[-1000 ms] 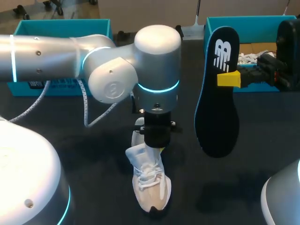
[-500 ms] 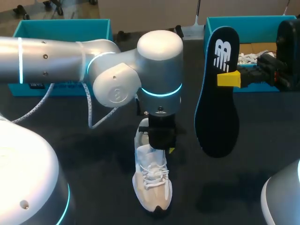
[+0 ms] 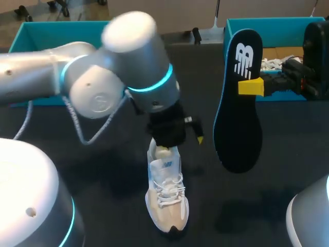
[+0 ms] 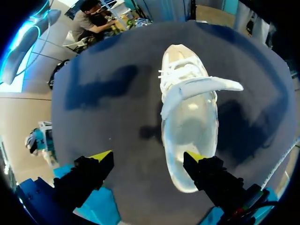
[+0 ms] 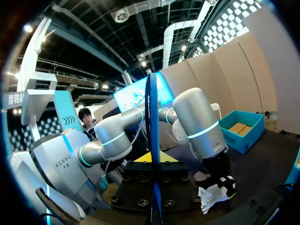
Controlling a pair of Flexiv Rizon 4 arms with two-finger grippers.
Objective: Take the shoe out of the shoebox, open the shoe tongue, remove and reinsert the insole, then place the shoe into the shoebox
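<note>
The white mesh sneaker [image 3: 165, 198] lies on the dark tabletop [image 3: 103, 175], tongue open, outside the teal shoebox [image 3: 288, 25]. The right gripper [image 3: 250, 86] pinches the black teal-edged insole [image 3: 239, 103] aloft. The left gripper [image 4: 147, 157] hangs spread over the heel. Reinserting and boxing are left.

Black insole [image 3: 238, 103]: one white logo mark, printed large near its upper end. White shoe [image 3: 165, 206]: one small blue mark on the tongue [image 3: 165, 165], the NB logo.
</note>
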